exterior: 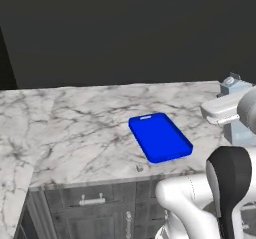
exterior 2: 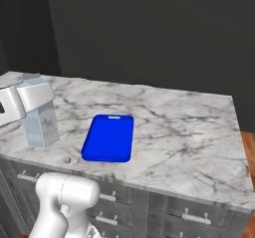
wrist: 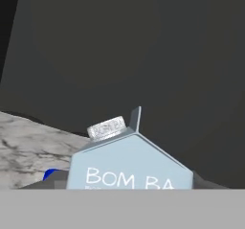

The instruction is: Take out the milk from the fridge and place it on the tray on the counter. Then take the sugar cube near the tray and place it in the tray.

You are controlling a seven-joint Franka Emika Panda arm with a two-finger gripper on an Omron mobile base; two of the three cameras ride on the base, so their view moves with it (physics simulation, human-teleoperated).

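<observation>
One milk carton [exterior 2: 41, 117], light, stiff-walled yet crushable, we judge, sits clamped in our hand [exterior 2: 31, 98] around its upper part, hanging in front of the worktop, still short of the blue tray [exterior 2: 108, 137]; we'd keep holding below the gable.

Blue tray [exterior: 161, 138] — veined marble counter [exterior: 75, 128].

And here is the arm [exterior: 200, 203]: glossy white, rounded shells, thick and tube-like. A black, smooth joint cover [exterior: 231, 180] curves over one segment. The hand [exterior 2: 25, 100] up top is a pale white-grey block with softly rounded edges and one small dark recess.
</observation>
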